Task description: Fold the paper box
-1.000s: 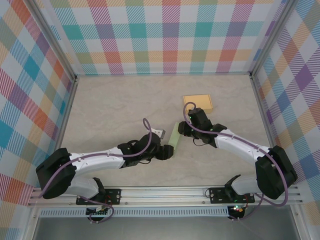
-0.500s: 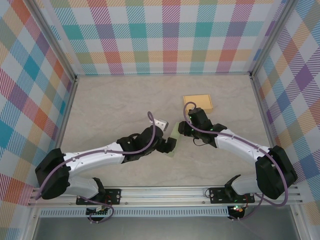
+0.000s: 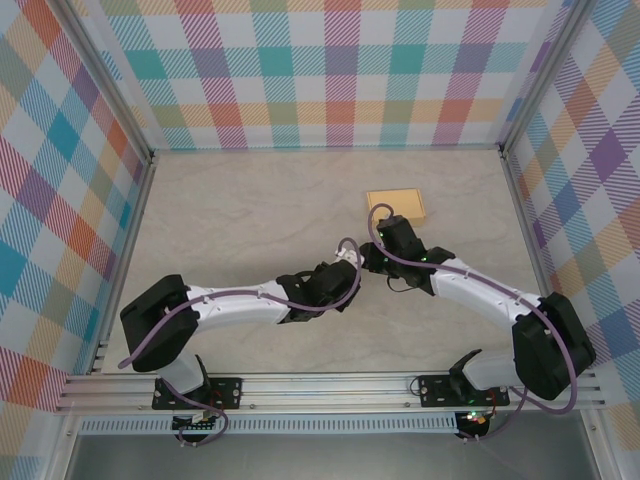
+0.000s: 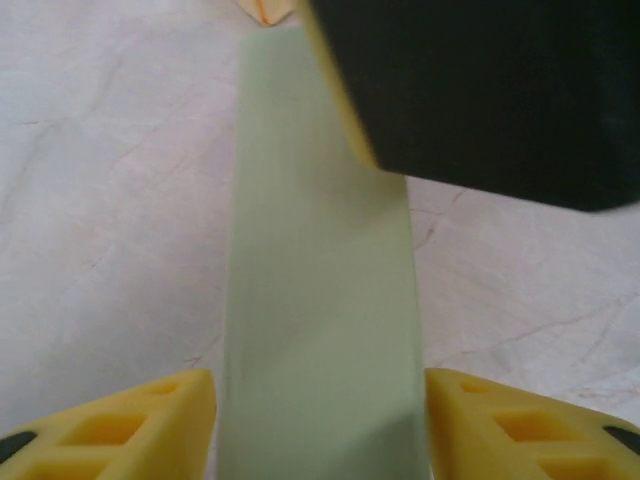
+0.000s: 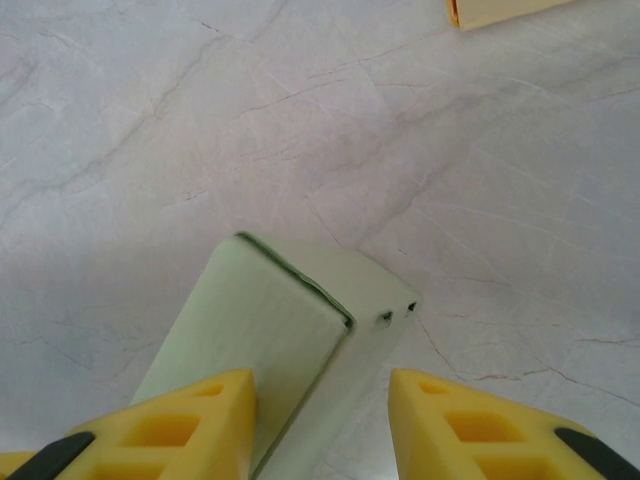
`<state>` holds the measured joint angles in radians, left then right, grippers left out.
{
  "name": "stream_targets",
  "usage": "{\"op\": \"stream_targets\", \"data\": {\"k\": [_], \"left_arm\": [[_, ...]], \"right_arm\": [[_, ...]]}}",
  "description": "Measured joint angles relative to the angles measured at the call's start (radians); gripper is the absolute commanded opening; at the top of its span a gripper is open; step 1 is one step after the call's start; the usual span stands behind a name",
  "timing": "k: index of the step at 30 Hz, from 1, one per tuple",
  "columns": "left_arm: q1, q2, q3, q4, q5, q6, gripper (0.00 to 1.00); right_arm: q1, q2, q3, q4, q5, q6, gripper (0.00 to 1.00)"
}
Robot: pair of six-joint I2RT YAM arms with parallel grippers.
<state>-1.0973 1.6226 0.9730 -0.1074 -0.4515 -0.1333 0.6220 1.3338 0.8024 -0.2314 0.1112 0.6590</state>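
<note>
The paper box (image 4: 320, 300) is a closed pale green carton, and its end with two small tab slots (image 5: 380, 300) points toward the back. My left gripper (image 4: 320, 400) is shut on the box. A yellow finger (image 4: 470, 420) presses on each long side. From above, the left gripper (image 3: 345, 275) sits right against my right gripper (image 3: 365, 262) and covers most of the box. The right gripper (image 5: 320, 400) holds the box's other end slantwise. Its left finger (image 5: 200, 420) lies on the broad face. The right gripper's black body (image 4: 480, 90) looms over the box's far end.
A flat orange box (image 3: 397, 205) lies on the marble table (image 3: 230, 220) just behind the grippers; its corner (image 5: 500, 10) shows in the right wrist view. Checked walls with metal posts (image 3: 150, 155) close in the left, back and right sides.
My left arm slid up and to the right along the box until it met the right gripper. Its jaws opened wide, then closed on the box again. The right arm stayed still.
</note>
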Motion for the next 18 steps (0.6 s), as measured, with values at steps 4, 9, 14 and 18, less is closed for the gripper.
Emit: {"op": "stream_targets", "data": {"k": [4,9,14,18], "left_arm": [[-0.001,0.009,0.005,0.0,-0.047,0.022,0.42],[-0.001,0.031,0.006,0.003,-0.152,0.084,0.42],[0.015,0.09,0.011,0.043,-0.282,0.238,0.43],[0.053,0.163,0.02,0.157,-0.314,0.438,0.45]], "right_arm": [[0.0,-0.023,0.0,-0.05,0.002,-0.001,0.43],[0.0,-0.093,0.0,-0.119,0.023,-0.011,0.54],[0.0,-0.201,0.019,-0.2,0.089,-0.033,0.69],[0.0,-0.28,0.03,-0.249,0.151,-0.046,0.83]]}}
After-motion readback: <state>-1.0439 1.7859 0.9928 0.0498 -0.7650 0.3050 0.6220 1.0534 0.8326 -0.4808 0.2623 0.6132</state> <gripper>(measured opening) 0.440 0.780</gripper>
